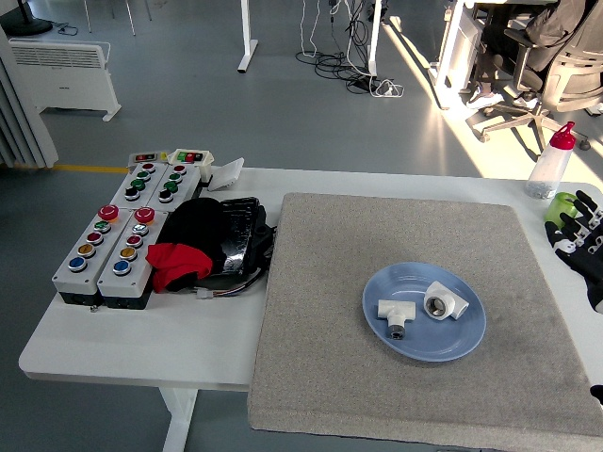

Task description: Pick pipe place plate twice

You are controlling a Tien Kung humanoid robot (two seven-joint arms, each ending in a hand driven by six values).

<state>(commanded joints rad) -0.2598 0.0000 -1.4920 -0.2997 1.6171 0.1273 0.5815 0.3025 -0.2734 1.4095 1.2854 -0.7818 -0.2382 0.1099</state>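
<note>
While both pipe fittings [422,312] are sitting on the plate [466,344], the right hand [582,235] is hovering w/ fingers spread, empty; any stray swing is risking the nearby bottle [551,166].

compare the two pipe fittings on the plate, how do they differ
The tee fitting lies at the plate's left, its small metal-lined opening pointing toward the near edge. The elbow fitting sits to its right, looks chunkier and shows a wider opening. Both are white and rest on the blue plate.
</note>
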